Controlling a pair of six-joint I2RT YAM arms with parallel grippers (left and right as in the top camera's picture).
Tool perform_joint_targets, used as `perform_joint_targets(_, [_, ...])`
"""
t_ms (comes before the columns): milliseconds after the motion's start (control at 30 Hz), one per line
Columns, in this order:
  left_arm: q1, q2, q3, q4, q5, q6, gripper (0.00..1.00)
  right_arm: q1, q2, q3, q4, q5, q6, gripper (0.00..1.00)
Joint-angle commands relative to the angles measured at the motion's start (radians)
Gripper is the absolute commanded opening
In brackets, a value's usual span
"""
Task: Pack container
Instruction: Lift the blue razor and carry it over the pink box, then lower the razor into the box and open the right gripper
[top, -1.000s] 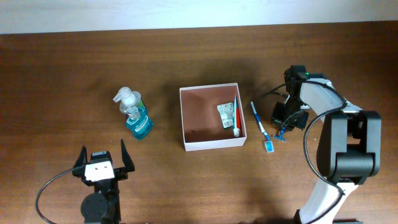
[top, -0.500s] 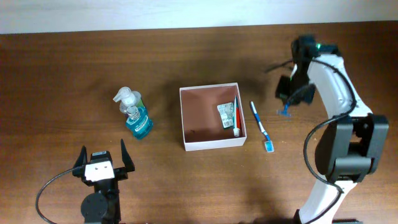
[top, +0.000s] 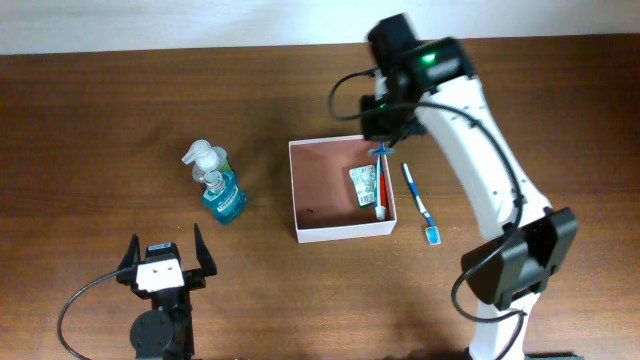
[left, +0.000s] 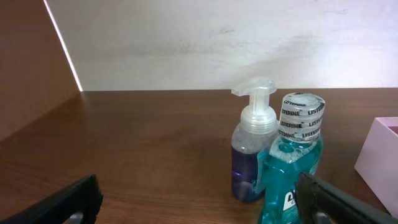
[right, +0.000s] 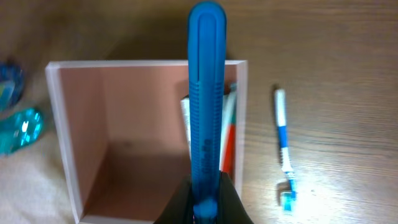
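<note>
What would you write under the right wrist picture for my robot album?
Right gripper holds a blue tool over the container, toothbrush lying beside it.

The shallow square box (top: 318, 180) has white walls and a reddish-brown inside; the wooden tabletop (top: 120, 120) is grained dark brown. The long plastic handle (right: 205, 93) is bright blue, the slim toothbrush (top: 418, 200) blue and white. The plastic mouthwash bottle (left: 283, 168) is teal with black lettering round its pale cap, the pump bottle (left: 249, 162) clear over purple.
</note>
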Motion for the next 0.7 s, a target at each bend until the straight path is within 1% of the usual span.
perform_joint_targets(0, [-0.005,-0.005,-0.006,0.001,0.003,0.016,0.99,0.068,-0.003,-0.081,0.002,0.071,-0.006,0.05])
perform_joint_targets(167, [-0.005,-0.005,-0.006,0.001,0.003,0.016,0.99,0.121,-0.003,-0.243,0.081,0.083,-0.041,0.05])
perform_joint_targets(367, [-0.005,-0.005,-0.006,0.001,0.003,0.016,0.99,0.126,-0.003,-0.431,0.215,0.079,-0.041,0.05])
perform_joint_targets(567, [-0.005,-0.005,-0.006,0.000,0.003,0.016,0.99,0.126,-0.003,-0.495,0.294,0.079,-0.041,0.05])
perform_joint_targets(667, [-0.005,-0.005,-0.006,0.000,0.003,0.016,0.99,0.126,-0.003,-0.505,0.307,0.079,-0.040,0.05])
